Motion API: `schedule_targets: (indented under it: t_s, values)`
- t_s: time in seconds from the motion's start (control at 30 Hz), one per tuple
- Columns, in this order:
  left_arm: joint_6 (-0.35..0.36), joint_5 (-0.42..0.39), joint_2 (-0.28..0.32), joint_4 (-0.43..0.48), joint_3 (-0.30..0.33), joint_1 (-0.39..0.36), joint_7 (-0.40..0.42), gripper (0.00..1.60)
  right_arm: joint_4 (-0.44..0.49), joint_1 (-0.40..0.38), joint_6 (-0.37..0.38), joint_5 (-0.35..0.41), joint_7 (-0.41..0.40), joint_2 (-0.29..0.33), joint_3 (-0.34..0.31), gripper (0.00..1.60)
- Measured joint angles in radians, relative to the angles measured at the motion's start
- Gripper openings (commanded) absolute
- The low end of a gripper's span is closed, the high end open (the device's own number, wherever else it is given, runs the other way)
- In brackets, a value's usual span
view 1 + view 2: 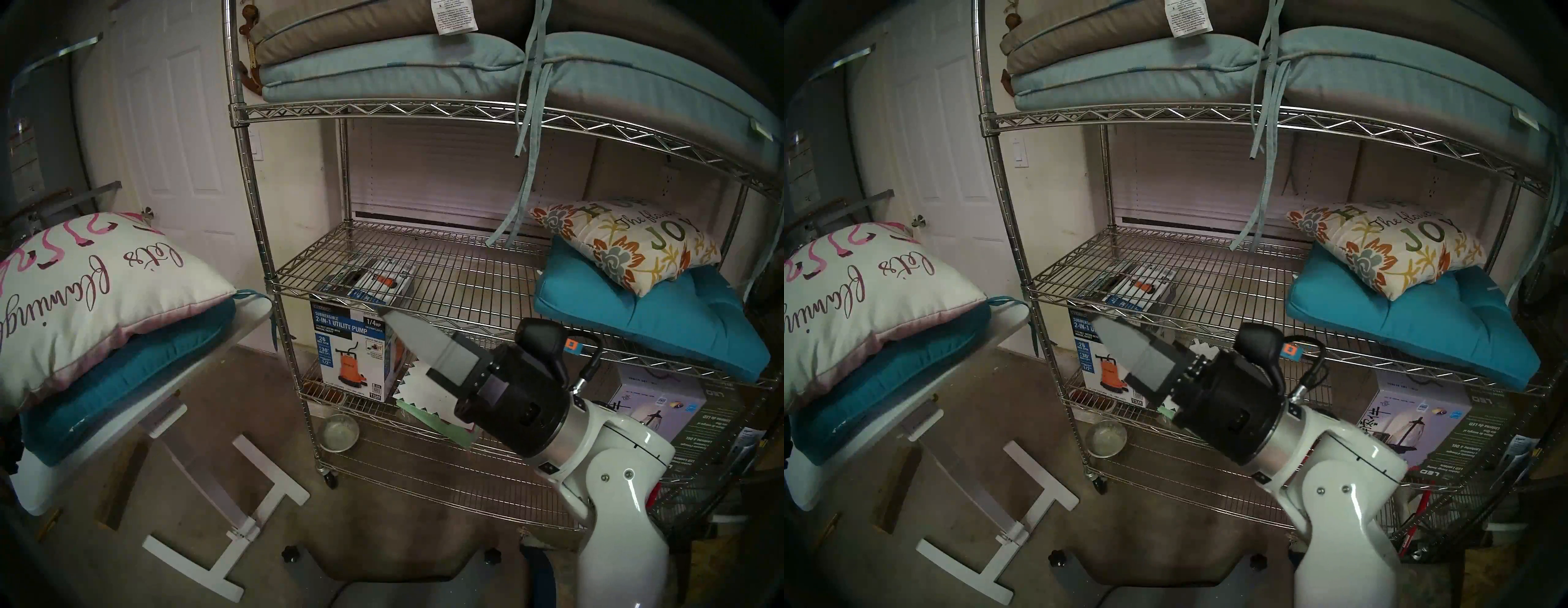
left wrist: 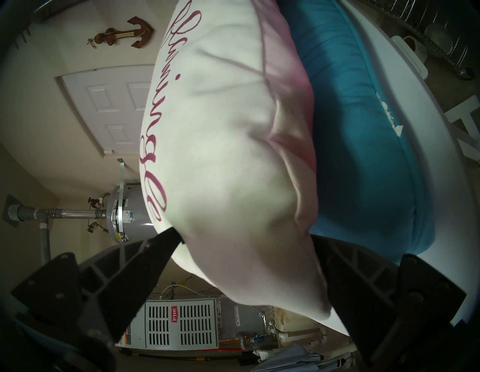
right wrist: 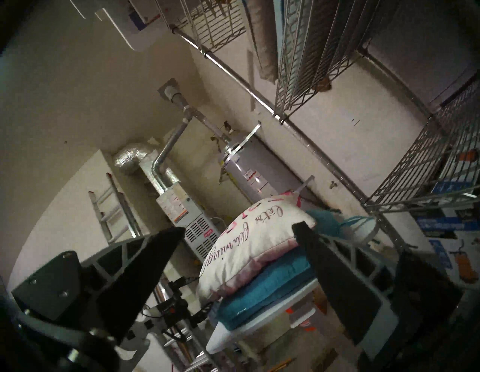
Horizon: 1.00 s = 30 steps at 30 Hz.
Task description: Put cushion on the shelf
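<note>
Your shelf (image 1: 424,111) stood ahead, a floral cushion (image 1: 628,246) on a teal cushion (image 1: 662,322) on its middle tier. The white flamingo cushion (image 1: 85,297) lay on the small white table (image 1: 237,335). Your left gripper (image 2: 246,249) straddled its corner, fingers spread. Your right gripper (image 3: 239,228) hung empty, fingers apart.

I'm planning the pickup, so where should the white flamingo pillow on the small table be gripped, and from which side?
Probably grip the white flamingo pillow at its thinner seamed edges, from both ends: it's wide, soft and lies loose on the teal cushion. The left gripper already straddles one corner, jaws open; the right gripper faces the other end.
</note>
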<state>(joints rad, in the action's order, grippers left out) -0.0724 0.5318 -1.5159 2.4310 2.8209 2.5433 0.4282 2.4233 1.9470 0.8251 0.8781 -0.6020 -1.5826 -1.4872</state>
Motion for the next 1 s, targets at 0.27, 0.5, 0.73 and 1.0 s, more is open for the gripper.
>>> schedule_targets:
  t_s: [0.27,0.5,0.73,1.0]
  values:
    - [-0.003,0.005,-0.001,0.0,0.0,-0.007,0.004,1.6,0.0,-0.021,0.022,-0.009,0.057,0.041,0.098,1.6]
    - [-0.006,0.008,-0.003,0.0,0.0,-0.012,0.007,1.6,0.0,-0.063,0.031,-0.024,0.121,0.073,0.171,1.6]
    - [-0.008,0.011,-0.005,0.0,0.001,-0.018,0.011,1.6,0.0,-0.125,0.029,-0.049,0.2,0.098,0.238,1.6]
    - [-0.011,0.014,-0.007,0.0,0.001,-0.023,0.015,1.6,0.0,-0.193,0.027,-0.075,0.287,0.116,0.304,1.6]
